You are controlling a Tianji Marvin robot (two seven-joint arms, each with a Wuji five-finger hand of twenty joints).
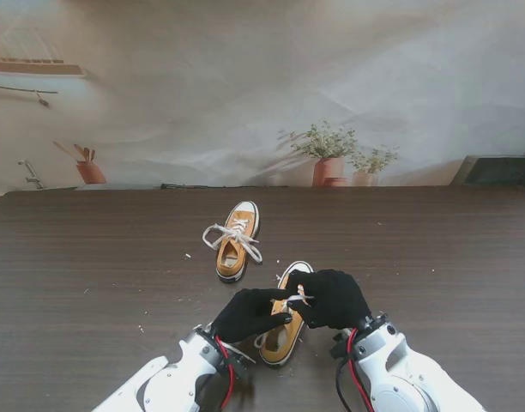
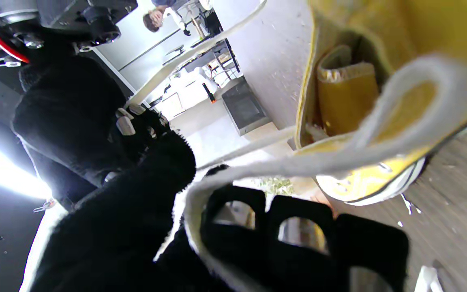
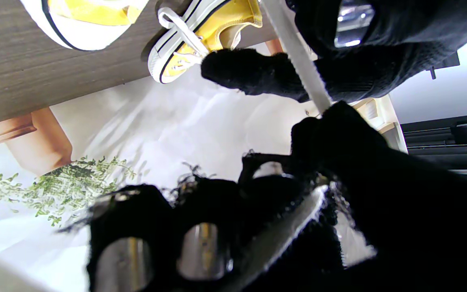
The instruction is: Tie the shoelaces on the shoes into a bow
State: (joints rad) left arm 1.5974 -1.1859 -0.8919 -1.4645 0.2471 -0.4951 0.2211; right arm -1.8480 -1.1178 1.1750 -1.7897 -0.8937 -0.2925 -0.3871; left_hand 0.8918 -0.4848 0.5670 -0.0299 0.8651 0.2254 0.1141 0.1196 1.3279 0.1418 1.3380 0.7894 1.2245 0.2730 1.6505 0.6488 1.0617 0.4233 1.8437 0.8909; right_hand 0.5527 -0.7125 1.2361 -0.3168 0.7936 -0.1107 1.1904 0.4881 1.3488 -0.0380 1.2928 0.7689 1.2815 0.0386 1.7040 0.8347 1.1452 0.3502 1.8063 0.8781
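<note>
While both hands are meeting over near shoe (image 1: 286,322), left hand (image 1: 250,314) is pinching lace (image 1: 295,299), right hand (image 1: 333,298) clamping other strand. Lace running crosswise between fingertips, shoe's long axis pointing away and slightly right.

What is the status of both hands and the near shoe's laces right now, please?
Left hand and right hand both shut on the white lace over the near shoe. No bow yet. Far shoe apart, nothing in the way.
</note>
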